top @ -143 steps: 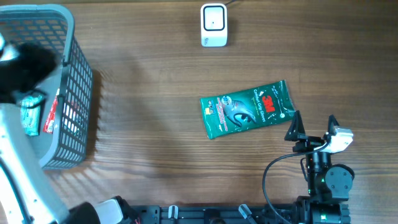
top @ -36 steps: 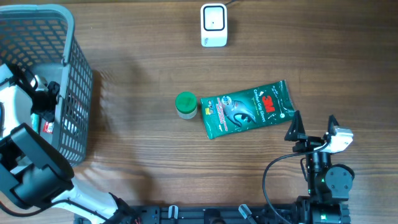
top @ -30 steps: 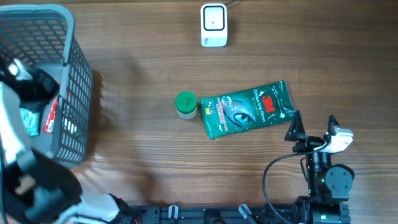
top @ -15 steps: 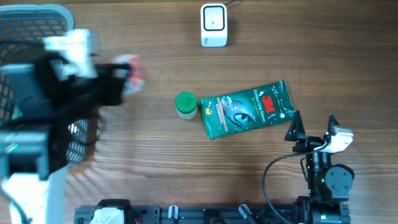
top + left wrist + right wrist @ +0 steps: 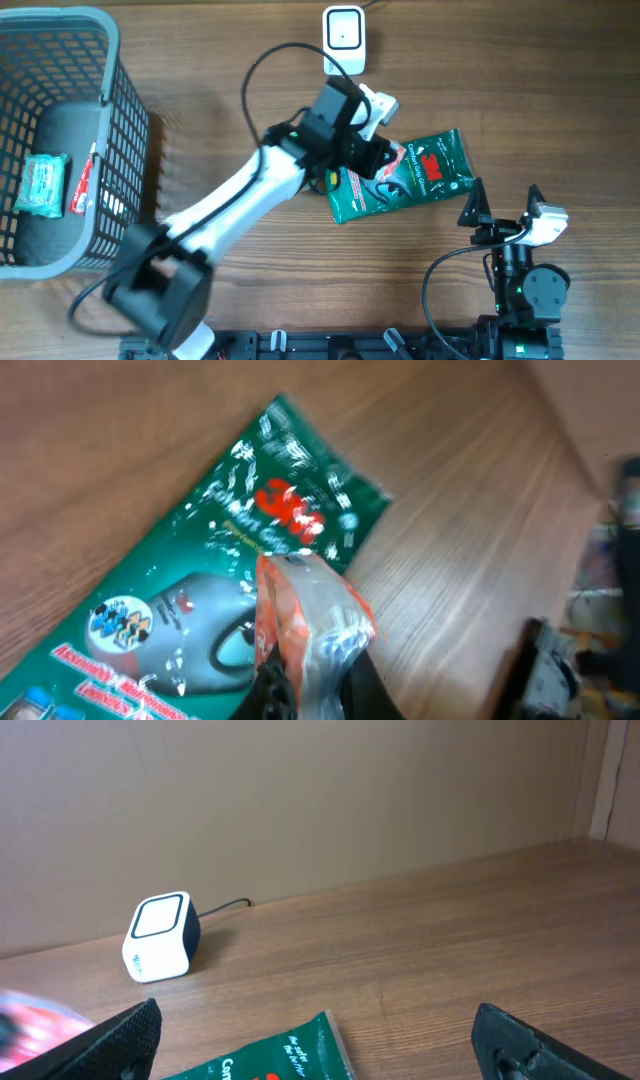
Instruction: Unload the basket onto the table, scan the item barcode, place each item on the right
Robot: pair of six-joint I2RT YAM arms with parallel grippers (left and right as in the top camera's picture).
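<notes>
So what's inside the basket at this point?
In the basket, a teal packet and a slim red-and-white packet lie on its grey floor. The mesh side wall partly covers the red one, so anything tucked against that wall cannot be made out.

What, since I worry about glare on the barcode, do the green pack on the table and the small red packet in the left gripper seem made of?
Green pack: glossy plastic film, judging by the bright highlights across its print. Red packet: thin clear-and-red plastic wrap, crinkled and shiny, though the view is blurred. Both look likely to glare.
</notes>
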